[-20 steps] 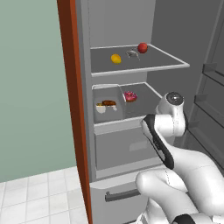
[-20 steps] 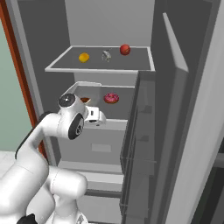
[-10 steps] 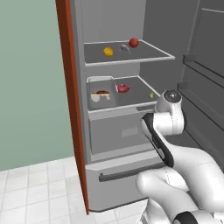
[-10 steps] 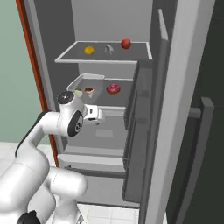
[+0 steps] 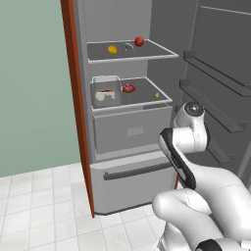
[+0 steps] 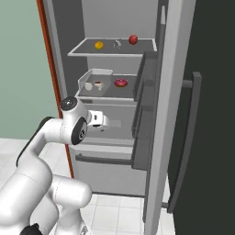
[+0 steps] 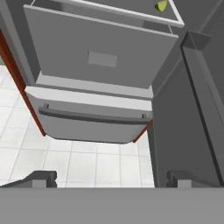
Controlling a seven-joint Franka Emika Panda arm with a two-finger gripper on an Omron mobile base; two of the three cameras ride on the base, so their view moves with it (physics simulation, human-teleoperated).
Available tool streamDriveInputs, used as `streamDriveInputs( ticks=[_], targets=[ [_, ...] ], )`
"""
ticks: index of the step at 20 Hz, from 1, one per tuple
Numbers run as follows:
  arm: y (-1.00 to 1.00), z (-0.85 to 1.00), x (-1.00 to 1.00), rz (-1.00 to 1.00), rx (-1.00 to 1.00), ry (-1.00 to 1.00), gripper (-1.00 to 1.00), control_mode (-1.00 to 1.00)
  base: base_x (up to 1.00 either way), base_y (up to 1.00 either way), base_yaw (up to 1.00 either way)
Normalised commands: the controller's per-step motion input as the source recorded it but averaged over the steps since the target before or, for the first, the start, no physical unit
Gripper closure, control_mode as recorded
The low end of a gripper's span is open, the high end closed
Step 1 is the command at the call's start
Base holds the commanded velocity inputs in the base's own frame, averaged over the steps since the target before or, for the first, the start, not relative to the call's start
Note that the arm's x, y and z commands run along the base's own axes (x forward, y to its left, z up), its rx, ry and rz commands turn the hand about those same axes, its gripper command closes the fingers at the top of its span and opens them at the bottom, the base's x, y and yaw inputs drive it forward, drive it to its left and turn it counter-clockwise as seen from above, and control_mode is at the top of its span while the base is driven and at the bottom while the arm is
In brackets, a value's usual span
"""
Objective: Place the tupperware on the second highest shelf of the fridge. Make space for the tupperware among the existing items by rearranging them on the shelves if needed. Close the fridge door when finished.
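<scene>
So the tall grey cabinet fridge [image 5: 122, 122] is standing wide open, with the flat grey fridge door [image 6: 167, 114] swung out to the right and its long dark bar handle on the outer face. Looks to me like the placing part is done: the clear rectangular tupperware tub [image 5: 105, 90] sits on the left of the second shelf from the top, with what seems like a bit of food inside, and the pink doughnut [image 5: 128, 88] is just beside it on the right, with the tiny green lime [image 5: 157, 95] out near the right edge of that same shelf. Up on the top shelf you've got the yellow round fruit [image 5: 112, 49], a small grey object [image 5: 128, 47] and the red apple [image 5: 139, 41] in a row. So my guess is we're at the close-the-door step, and the arm needs to get round to that door panel or its handle and push it shut without clipping the inner shelf ledges. The two-finger gripper [image 7: 111, 177] is sitting in front of the fridge's lower part, pointing down at the bottom pull-out drawer [image 7: 87, 120] and the white tiled floor [image 7: 87, 164]; its fingertips are spread wide apart, holding nothing and touching nothing.
</scene>
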Motion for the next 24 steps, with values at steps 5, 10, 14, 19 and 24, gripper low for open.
streamDriveInputs(
  ticks=[5,10,14,19,24],
  targets=[
    [0.00,0.00,0.01,0.00,0.00,0.00,-1.00,-1.00,0.00,0.00,0.00],
    [-0.23,-0.06,-0.22,-0.04,0.00,0.00,-1.00,-1.00,0.00,0.00,0.00],
    [-0.89,-0.33,-0.65,-0.28,0.04,-0.06,-1.00,-1.00,0.00,0.00,0.00],
    [-0.75,-0.34,-0.80,-0.43,0.04,-0.16,-1.00,-1.00,0.00,0.00,0.00],
    [-0.97,0.00,-0.74,-0.27,0.18,-0.02,-1.00,-1.00,0.00,0.00,0.00]
  ],
)
